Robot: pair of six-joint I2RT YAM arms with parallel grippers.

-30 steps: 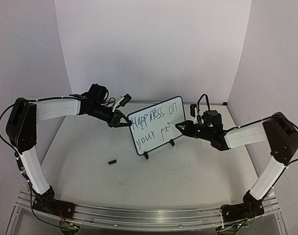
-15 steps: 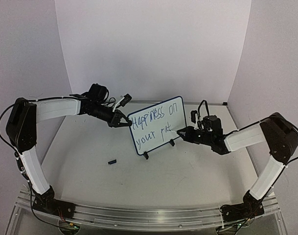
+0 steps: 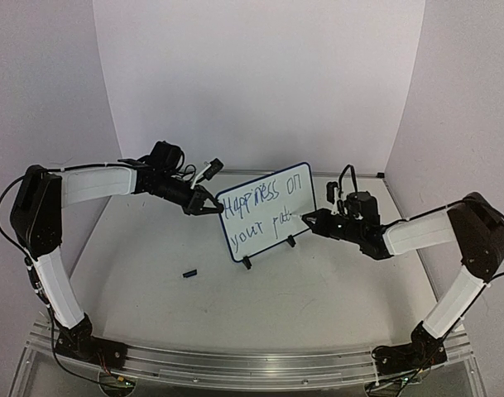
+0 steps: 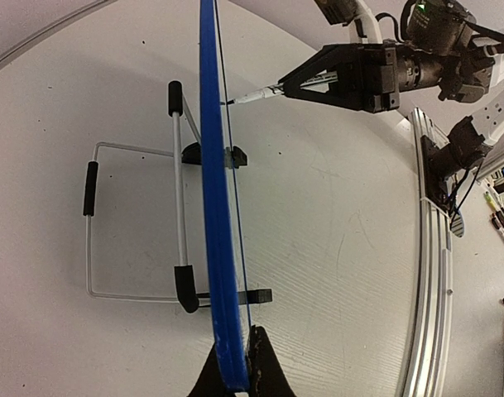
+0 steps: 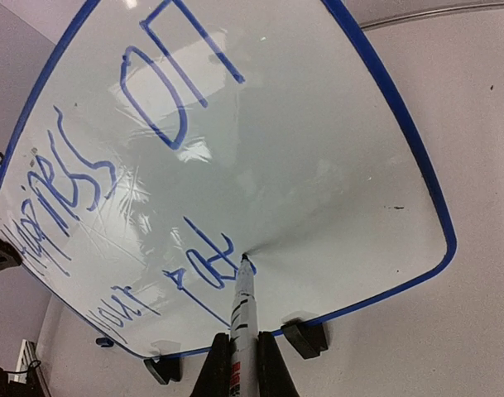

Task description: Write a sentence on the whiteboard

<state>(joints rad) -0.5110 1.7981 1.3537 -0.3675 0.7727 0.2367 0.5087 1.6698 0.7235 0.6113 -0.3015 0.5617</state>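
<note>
The whiteboard stands tilted on its two black clip feet in the middle of the table. My left gripper is shut on its left edge; the left wrist view shows the blue rim edge-on between the fingertips. My right gripper is shut on a slim marker, with the tip touching the board's face by the lower line. The sentence reads "Happiness on" above and "your pat" below in blue. The right gripper and marker also show in the left wrist view.
A small black cap-like piece lies on the table left of the board's front. A wire stand props the board from behind. White walls enclose the back and sides, and a metal rail runs along the near edge.
The right gripper dipped, then came back up slightly to the right with the marker. The lower line's last word has grown from "pa" to "pat". The left arm holds still.
</note>
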